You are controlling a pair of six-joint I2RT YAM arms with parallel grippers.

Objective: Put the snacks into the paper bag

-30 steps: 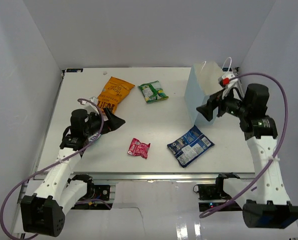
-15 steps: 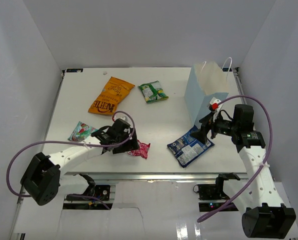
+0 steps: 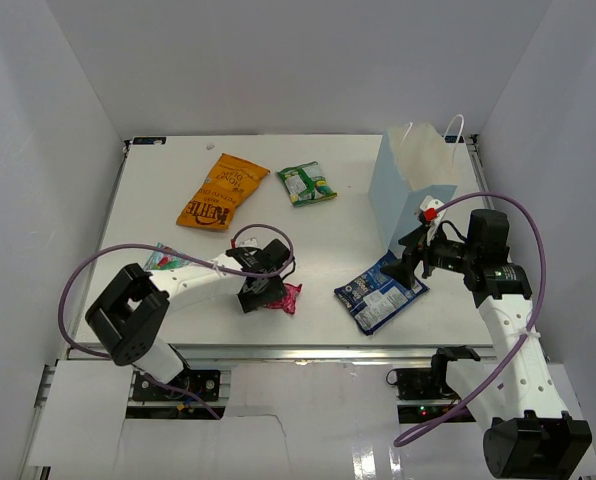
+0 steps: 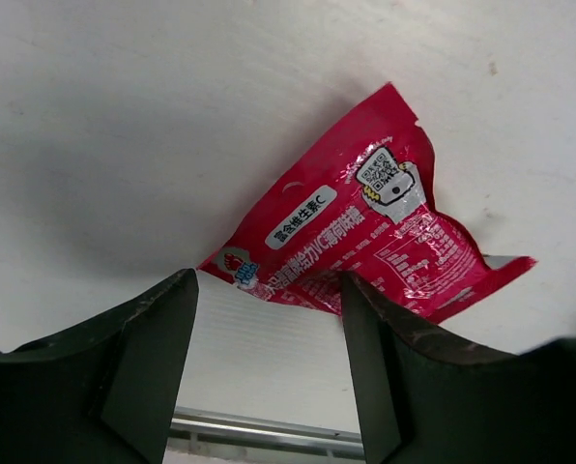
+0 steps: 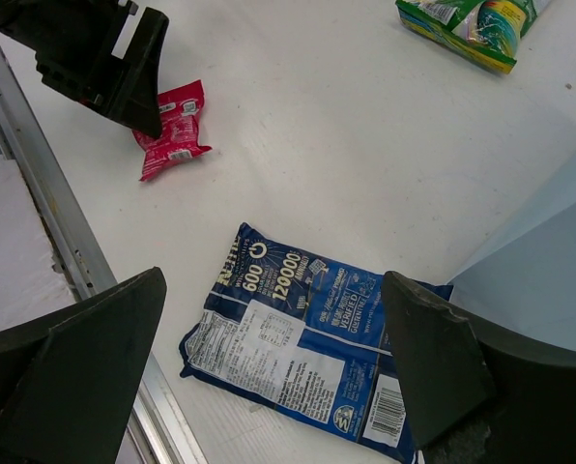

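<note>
White walls close in a white bench (image 3: 338,235), and on it both of your arms have just swung to new targets. A second ago your left hand (image 3: 265,293) hung back beside the orange chip bag (image 3: 221,190). It has since reached across toward the near edge and come down at the small red packet (image 4: 365,242). In the left wrist view its fingers (image 4: 138,367) stand on either side of the packet's near corner. They are closer together than they were a second ago but not yet pinching the foil, so count that hand as released and partway through closing, not as holding anything. Your right hand (image 5: 273,290) was up beside the paper bag (image 3: 408,200) a second ago. It has dropped and now hovers over the blue-and-white packet (image 3: 381,290), spread wide and empty, with the packet lying flat below it. The bag stands upright at the far right of the bench, just behind that hand, and its inside is hidden, so you cannot tell what it holds. The orange chip bag and the green packet (image 3: 308,184) lie untouched at the far side. The teal packet (image 3: 158,260), partly covered by the left arm a second ago, now shows beside it. For the task, this looks like one pickup beginning with the left hand while the right holds still, with five snacks on the bench and none lifted. The red packet lies flat and close to the near edge, so a grip on only its corner could slip.
</note>
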